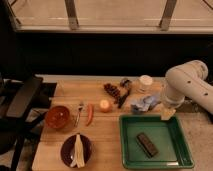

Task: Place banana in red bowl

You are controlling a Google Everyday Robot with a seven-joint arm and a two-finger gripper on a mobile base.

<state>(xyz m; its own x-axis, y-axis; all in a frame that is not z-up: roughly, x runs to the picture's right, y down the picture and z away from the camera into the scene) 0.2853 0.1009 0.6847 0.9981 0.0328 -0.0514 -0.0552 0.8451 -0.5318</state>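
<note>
Banana, likely soft and light, on purple dish
I'd pinch its middle gently; red bowl at its eleven o'clock, gripper away at two, its opening I cannot tell

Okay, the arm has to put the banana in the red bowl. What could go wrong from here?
1. The gripper hangs at the green tray's far corner, across the table from the banana; crossing low, it might knock the chili pepper.
2. The banana lies in loose strips on the purple dish, so a grasp may lift only one strip.
3. The fork lies close beside the red bowl and could get bumped.
</note>
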